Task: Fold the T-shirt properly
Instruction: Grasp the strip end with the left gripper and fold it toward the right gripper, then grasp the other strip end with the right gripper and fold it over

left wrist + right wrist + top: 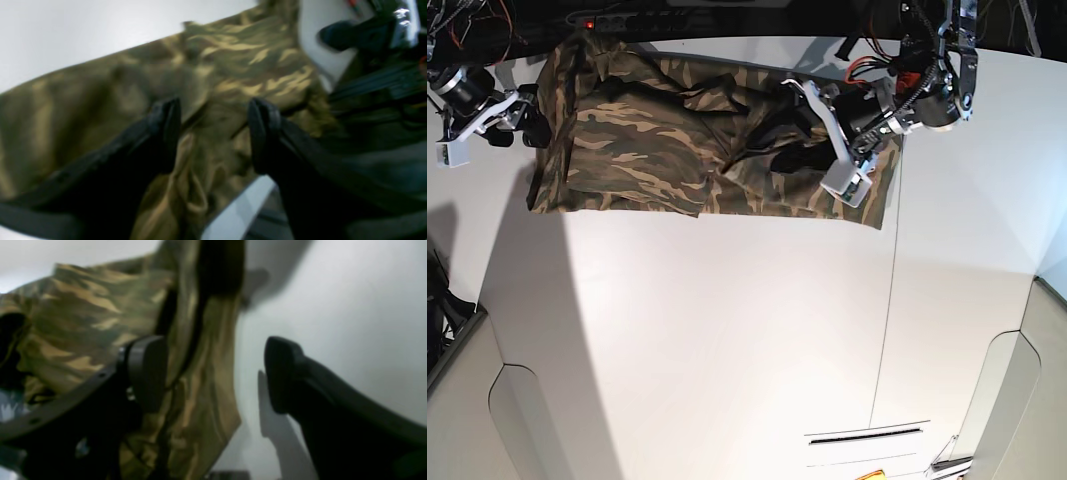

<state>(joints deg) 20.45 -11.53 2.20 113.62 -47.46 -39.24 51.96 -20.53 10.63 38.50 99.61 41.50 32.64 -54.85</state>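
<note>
Lying crumpled across the top of the white worktop (727, 330), the camouflage T-shirt (657, 140) spans upper left to upper centre. Left gripper (213, 133) hovers over its right end, jaws released, cloth below them. Right gripper (213, 373), at the shirt's left edge, jaws released, cloth hanging beside one pad.

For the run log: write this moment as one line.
T-shirt: spread on table, partly folded | left gripper: open above cloth | right gripper: open at shirt edge

Both wrist views motion-blurred, T-shirt (677, 140) far edge in view near the desk's (727, 330) top, part hidden under left pincer (832, 150)
</note>
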